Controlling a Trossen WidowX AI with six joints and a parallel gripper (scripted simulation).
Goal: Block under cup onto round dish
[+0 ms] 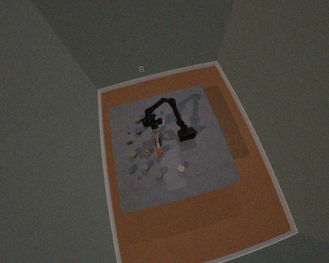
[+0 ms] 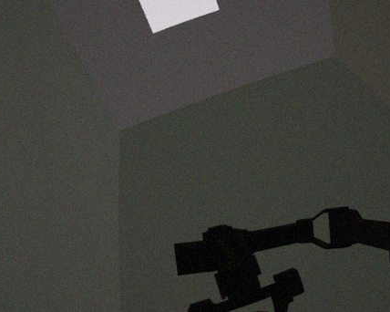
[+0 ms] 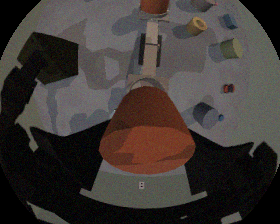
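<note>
My gripper is shut on one orange-red cup, whose wide face fills the lower middle of the wrist view. This cup seems raised above the near end of the balance; the exact gap is unclear. The other orange-red cup stands on the balance's far end. The held cup hides part of the near pan, and no block shows there. I cannot tell which item is the round dish. The exterior view shows the dark arm, with the fingertips cut off.
A yellow ring-like piece, a green cylinder, a blue block and a grey-blue cylinder stand to one side of the balance. A pale round item lies beyond the far cup. The arm's base is on the other side.
</note>
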